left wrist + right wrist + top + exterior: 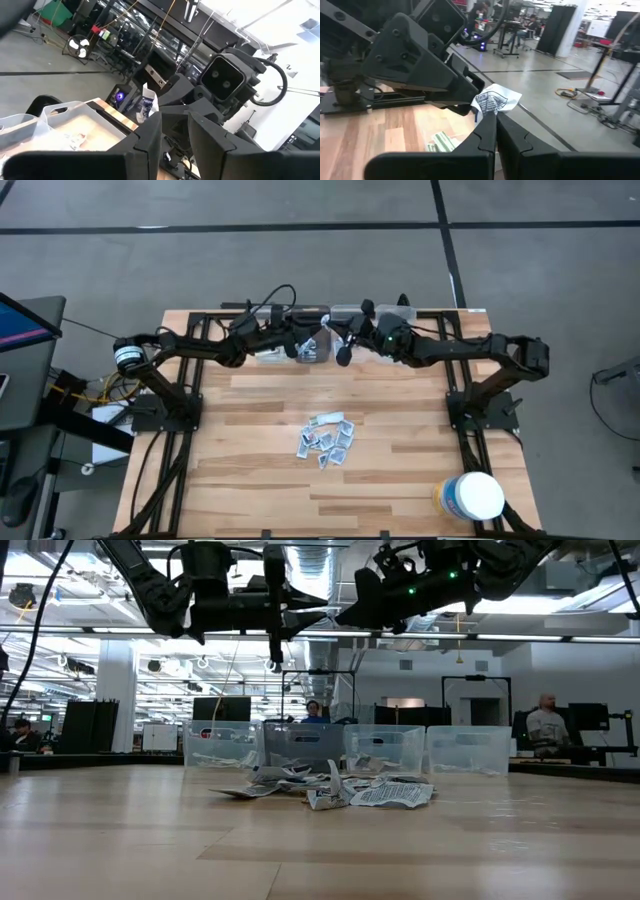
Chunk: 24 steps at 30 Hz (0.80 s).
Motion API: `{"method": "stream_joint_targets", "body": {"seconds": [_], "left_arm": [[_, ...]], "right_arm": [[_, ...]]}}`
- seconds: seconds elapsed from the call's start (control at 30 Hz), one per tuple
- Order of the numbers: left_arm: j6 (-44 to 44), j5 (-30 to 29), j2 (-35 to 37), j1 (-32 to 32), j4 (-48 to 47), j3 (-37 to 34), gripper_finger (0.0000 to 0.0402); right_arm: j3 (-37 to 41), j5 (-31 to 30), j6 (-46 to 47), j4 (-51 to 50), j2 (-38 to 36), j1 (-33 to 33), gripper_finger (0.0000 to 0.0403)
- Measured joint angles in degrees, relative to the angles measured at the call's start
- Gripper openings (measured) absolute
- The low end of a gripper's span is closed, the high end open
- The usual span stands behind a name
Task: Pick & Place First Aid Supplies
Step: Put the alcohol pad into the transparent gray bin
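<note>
One white first aid packet with dark print [496, 99] is up in the air over the far middle of the table, with my right gripper [495, 116] shut on it. My left gripper [175, 135] faces it from the table's left, slightly open, its fingertips right beside the packet [147, 102]. In the high view both grippers meet above the clear bins, left [308, 348] and right [343, 352]. The other first aid supplies lie in a loose pile [326, 440] flat on the table's middle [330, 790]. My right gripper pinches the packet's lower edge [487, 107] between its two fingertips, coming about level from the table's right. The packet sticks out beyond the fingertips, crumpled, lifted clear of table and bins. My left gripper has its fingertips [472, 100] at the packet's other side; whether they touch it, I cannot tell.
A row of clear plastic bins [300, 745] stands along the far edge, below both grippers. A large white round tub with a yellow label [472, 496] stands at the near right corner. Bare wooden table lies around the pile. People sit in the room beyond the table.
</note>
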State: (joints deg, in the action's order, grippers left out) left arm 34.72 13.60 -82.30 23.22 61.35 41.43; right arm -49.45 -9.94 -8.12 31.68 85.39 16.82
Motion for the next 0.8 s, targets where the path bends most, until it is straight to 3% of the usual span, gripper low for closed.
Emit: {"method": "stream_joint_targets", "body": {"seconds": [0.8], "left_arm": [[0.09,-0.06,0.07,-2.97,0.73,-1.09,0.0097]], "right_arm": [[-0.23,-3.49,-4.43,-5.67,-1.67,-2.82,0.0001]]}}
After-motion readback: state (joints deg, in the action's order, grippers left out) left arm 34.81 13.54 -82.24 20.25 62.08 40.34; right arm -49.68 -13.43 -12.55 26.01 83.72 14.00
